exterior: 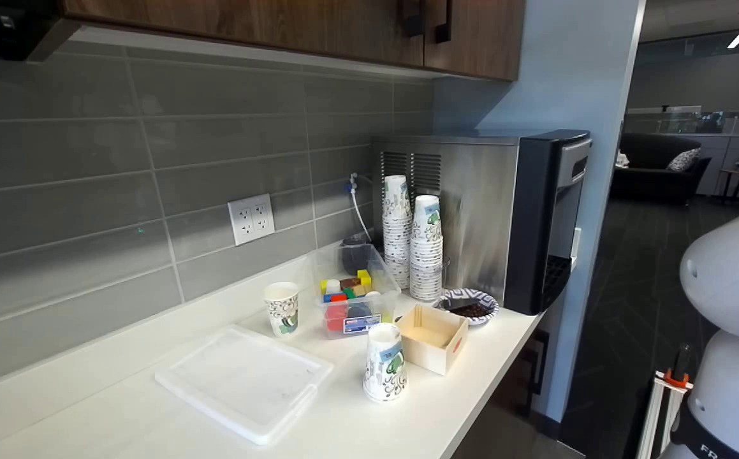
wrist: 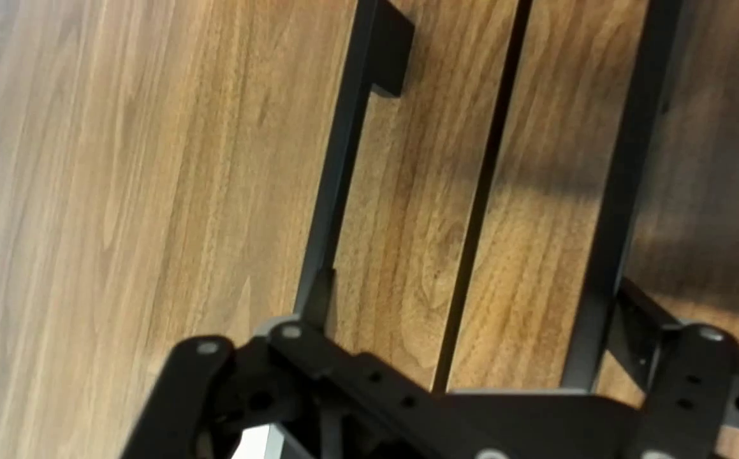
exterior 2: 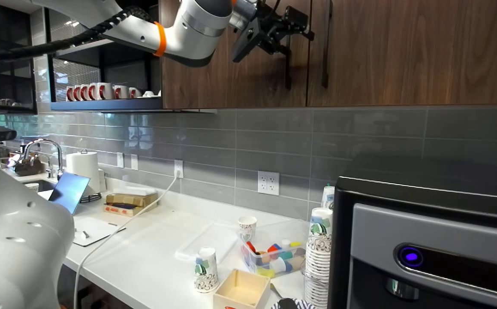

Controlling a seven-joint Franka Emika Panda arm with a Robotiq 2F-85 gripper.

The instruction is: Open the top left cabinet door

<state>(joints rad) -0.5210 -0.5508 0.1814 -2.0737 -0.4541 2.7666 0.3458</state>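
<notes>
Gripper (wrist: 475,287), jaws spread, near the left cabinet door (exterior 2: 252,81): best clasp its bar handle (exterior 2: 287,71) alone, then arc outward.

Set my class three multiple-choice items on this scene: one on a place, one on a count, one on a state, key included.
1. Where is the tool?
A) Down on the counter
B) Up by the cabinet handles
C) Inside the wooden box

2. How many tall cup stacks stand beside the steel machine?
A) Two
B) Four
C) Six

3. How do the cabinet doors stand?
A) Both wide open
B) One wide open
C) Both closed

1: B, since the wrist view shows both of them close to it.
2: A, since an exterior view shows one pair, side by side.
3: C, since the wrist view shows them edge to edge, only a thin gap between.
</notes>
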